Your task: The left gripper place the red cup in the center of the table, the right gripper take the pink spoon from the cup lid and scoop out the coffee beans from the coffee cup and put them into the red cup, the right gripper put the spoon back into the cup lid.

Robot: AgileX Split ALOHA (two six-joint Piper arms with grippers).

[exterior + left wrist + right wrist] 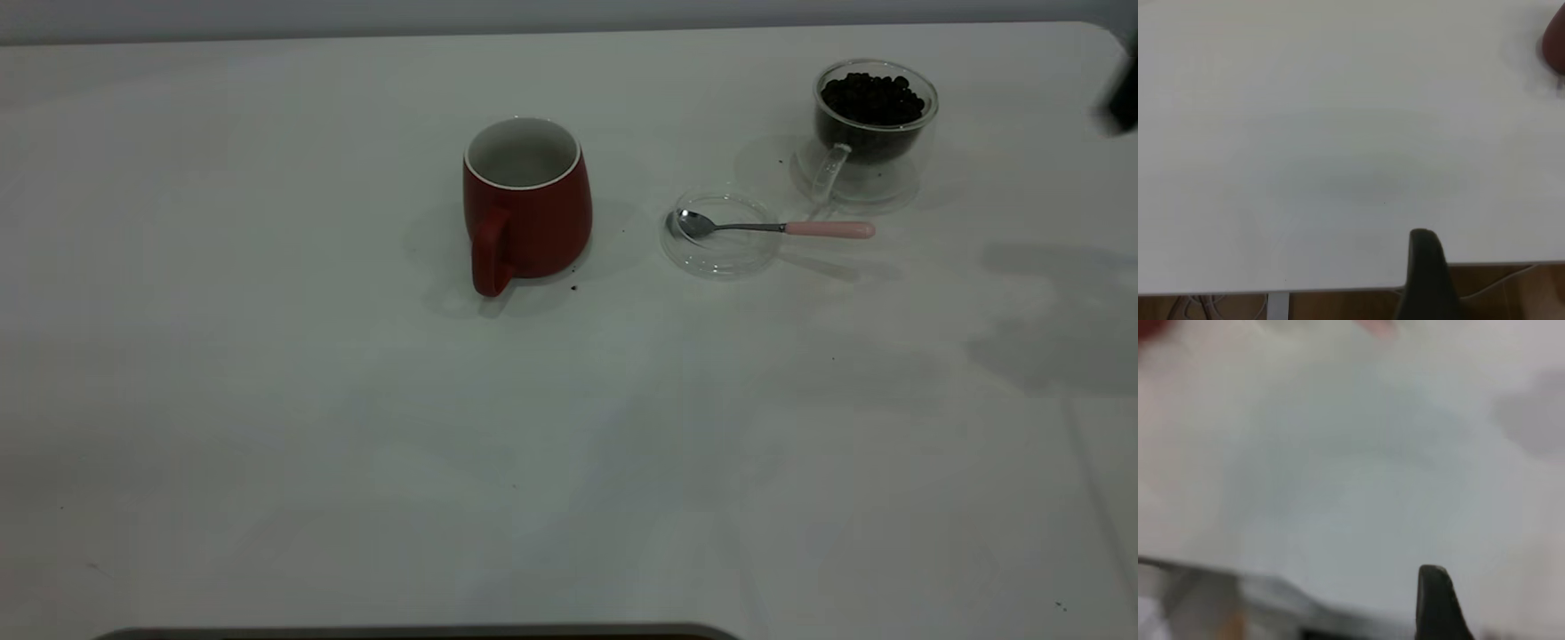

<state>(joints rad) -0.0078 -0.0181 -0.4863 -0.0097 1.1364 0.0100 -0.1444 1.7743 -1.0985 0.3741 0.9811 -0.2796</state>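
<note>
The red cup [526, 200] stands upright near the table's middle, its handle toward the front, and it looks empty. To its right lies a clear cup lid [722, 236] with the pink-handled spoon [773, 228] resting across it, bowl inside the lid. The glass coffee cup [873, 120] full of coffee beans stands behind it at the far right. My right gripper [1122, 98] is a dark blur at the exterior view's right edge, beside the coffee cup. My left gripper [1426, 273] shows only in its wrist view, over the table edge, far from the red cup [1555, 41].
A few tiny dark specks lie on the white table [356, 427] by the red cup's base. The table's edge and a brown floor show in the left wrist view. A dark strip runs along the front edge in the exterior view.
</note>
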